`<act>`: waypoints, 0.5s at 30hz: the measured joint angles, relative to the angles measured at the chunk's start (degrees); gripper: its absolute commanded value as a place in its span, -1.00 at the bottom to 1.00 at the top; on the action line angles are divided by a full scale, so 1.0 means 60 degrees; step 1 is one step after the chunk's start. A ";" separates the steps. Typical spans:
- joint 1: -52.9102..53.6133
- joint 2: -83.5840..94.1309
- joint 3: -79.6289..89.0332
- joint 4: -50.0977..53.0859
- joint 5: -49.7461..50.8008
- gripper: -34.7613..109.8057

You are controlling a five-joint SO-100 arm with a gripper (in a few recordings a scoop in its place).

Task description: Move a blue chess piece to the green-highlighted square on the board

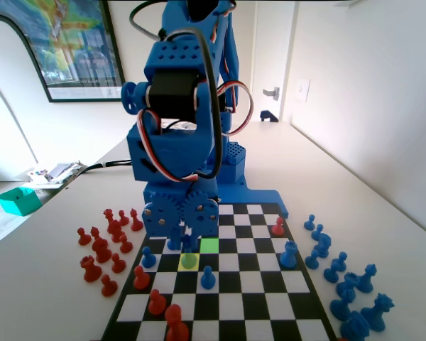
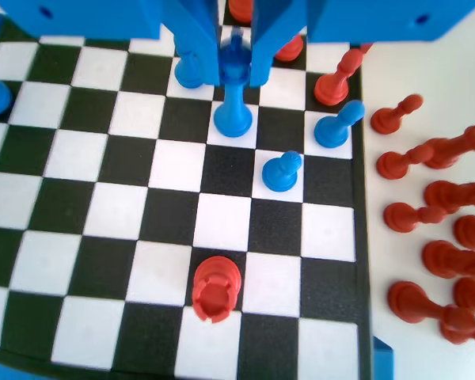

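Note:
The slim blue chess piece [image 2: 234,95] stands upright on a white square of the board [image 2: 103,214]. My gripper [image 2: 236,63] is low over it, one jaw pressed to each side of its head, shut on it. In the fixed view the piece [image 1: 189,257] sits on the yellow square under my gripper [image 1: 189,240]. The green-highlighted square [image 1: 209,246] lies one square diagonally off, to the right and farther from the camera, and is bare.
Blue pawns [image 2: 283,170] [image 2: 190,71] crowd the held piece. A red rook [image 2: 216,289] stands nearer the wrist camera. Captured red pieces [image 1: 103,245] lie left of the board, and blue ones [image 1: 348,284] right.

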State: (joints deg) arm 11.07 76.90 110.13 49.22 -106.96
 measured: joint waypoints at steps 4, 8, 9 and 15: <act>0.0000 0.0000 0.0000 0.0000 -0.0088 -0.49; 0.0000 0.0000 -0.0117 0.0264 -0.0264 -0.49; 0.0000 0.0000 -0.0205 0.0410 -0.0264 -0.49; -0.0015 0.0015 -0.0645 0.1494 -0.0205 -0.49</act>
State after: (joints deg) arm 10.99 76.99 106.26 58.18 -108.19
